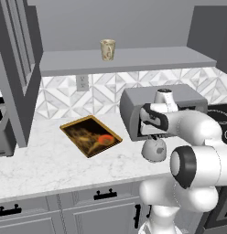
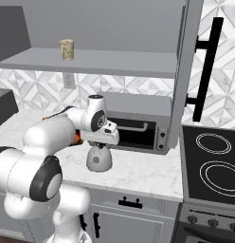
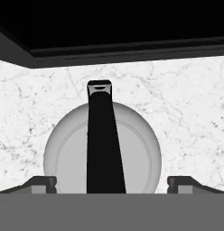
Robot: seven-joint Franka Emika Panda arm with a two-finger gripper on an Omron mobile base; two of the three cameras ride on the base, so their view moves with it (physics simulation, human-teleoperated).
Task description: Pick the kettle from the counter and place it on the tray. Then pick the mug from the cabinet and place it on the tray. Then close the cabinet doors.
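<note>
While hanging wide open over the kettle (image 3: 102,151), risking fingertips (image 3: 41,184) bumping its round top and missing the handle (image 3: 101,135).

Worktop and cabinet shelf with what rests on them

The white marble-look worktop (image 1: 46,160) carries the tray (image 1: 90,135) lying flat toward its left, the large grey toaster oven (image 1: 133,109) against the tiled wall, and the kettle (image 1: 154,149) standing just in front of that oven; above, the grey cabinet shelf (image 1: 133,59) holds the mug (image 1: 107,49), upright.
</note>
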